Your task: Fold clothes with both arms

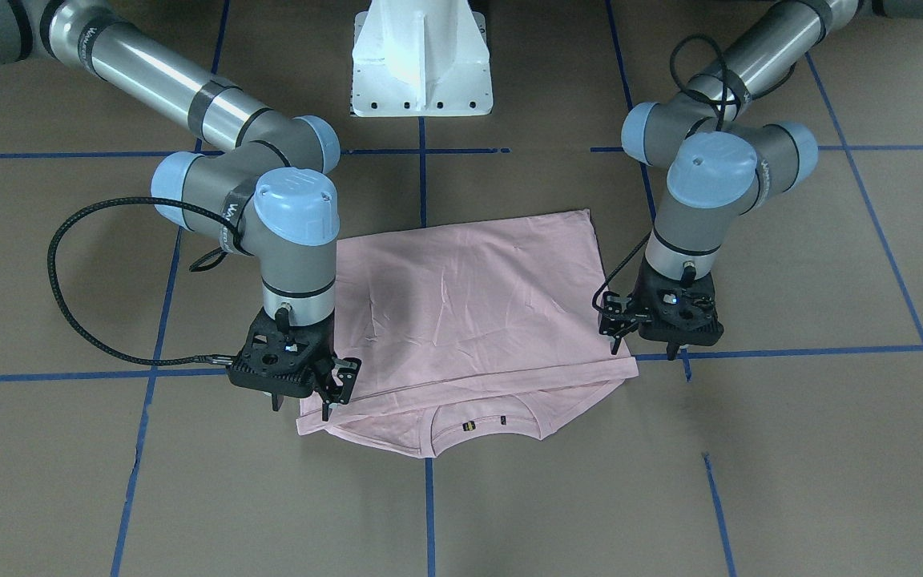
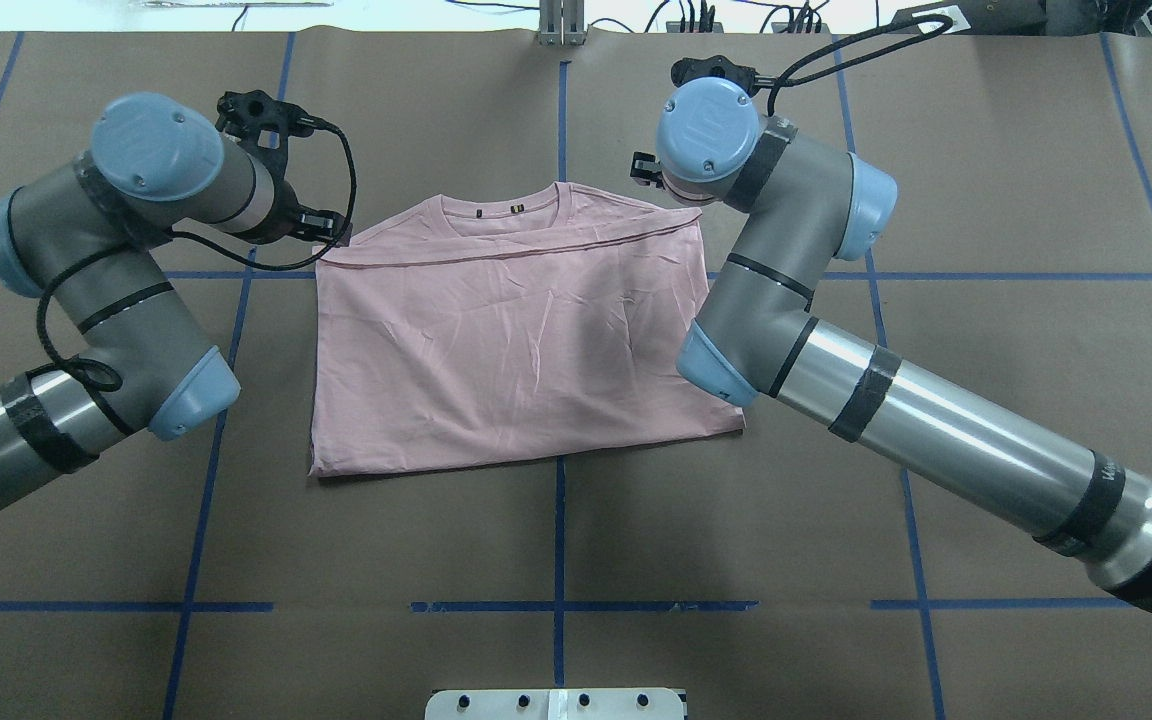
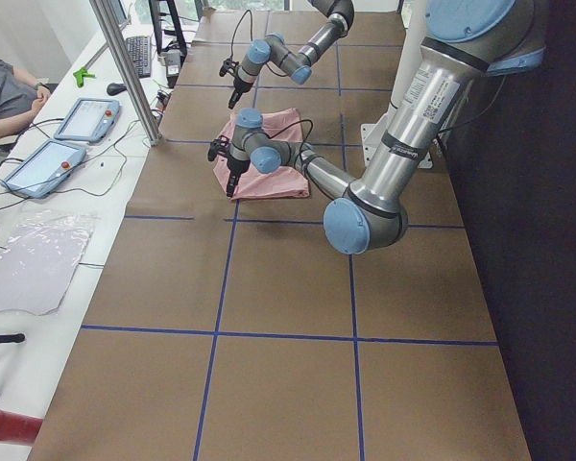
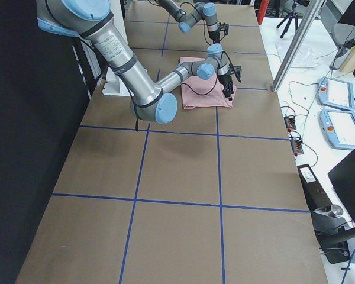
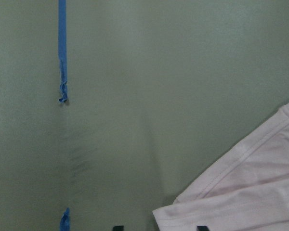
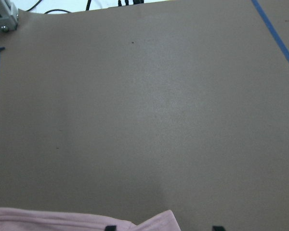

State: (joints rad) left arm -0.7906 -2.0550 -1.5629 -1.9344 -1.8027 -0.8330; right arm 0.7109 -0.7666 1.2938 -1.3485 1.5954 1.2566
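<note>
T-shirt [image 2: 516, 350] lies flat at the middle of the table [image 2: 936, 150], doubled over on itself. My left arm [image 2: 116, 330] and right arm [image 2: 936, 420] reach to the two far corners of the doubled edge. The left gripper [image 1: 643, 351] and right gripper [image 1: 301, 405] both have fingers apart, holding nothing. For a clean grab, I judge both should drop evenly and pinch every layer just short of the collar [image 2: 501, 208].
</note>
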